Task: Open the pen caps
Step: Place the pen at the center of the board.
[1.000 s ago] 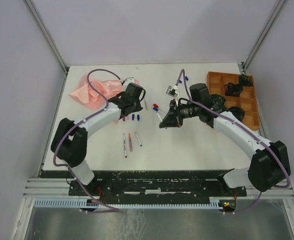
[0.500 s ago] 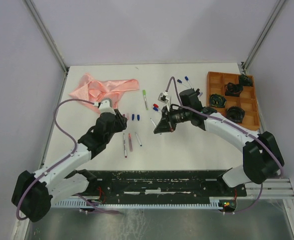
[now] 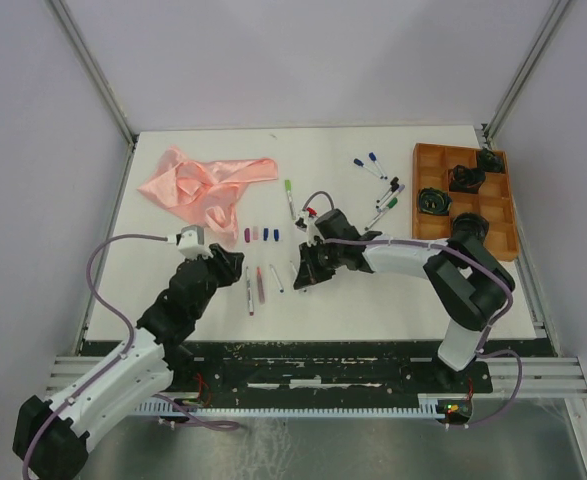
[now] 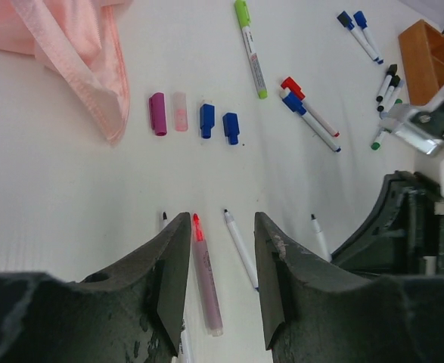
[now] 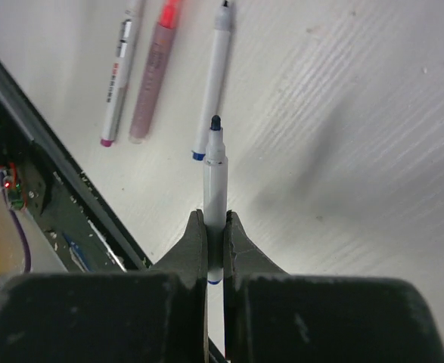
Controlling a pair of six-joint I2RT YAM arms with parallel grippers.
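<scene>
Loose pen caps lie in a row: purple point(image 4: 158, 113), pale pink point(image 4: 180, 111) and two blue ones point(image 4: 206, 119) point(image 3: 266, 234). Below them rest uncapped pens: a pink marker point(image 4: 204, 280) and a thin white one point(image 4: 240, 246) point(image 3: 276, 278). My left gripper point(image 4: 222, 227) point(image 3: 228, 268) hangs open above these two, holding nothing. My right gripper point(image 5: 215, 227) point(image 3: 303, 270) is shut on an uncapped white pen point(image 5: 215, 174) with a dark tip, low over the table beside the laid-out pens. Capped pens lie farther back: a green one point(image 4: 250, 49), a red and blue pair point(image 4: 305, 110), more point(image 3: 368, 163) near the tray.
A crumpled pink cloth point(image 3: 208, 180) lies at the back left. An orange compartment tray point(image 3: 493, 235) with dark objects stands at the right edge. The black front rail point(image 5: 32, 136) runs close to the right gripper.
My left arm drew back toward the near left and its jaws spread wider. The right gripper travelled left and nearer with the pen, ending beside the uncapped pens.
</scene>
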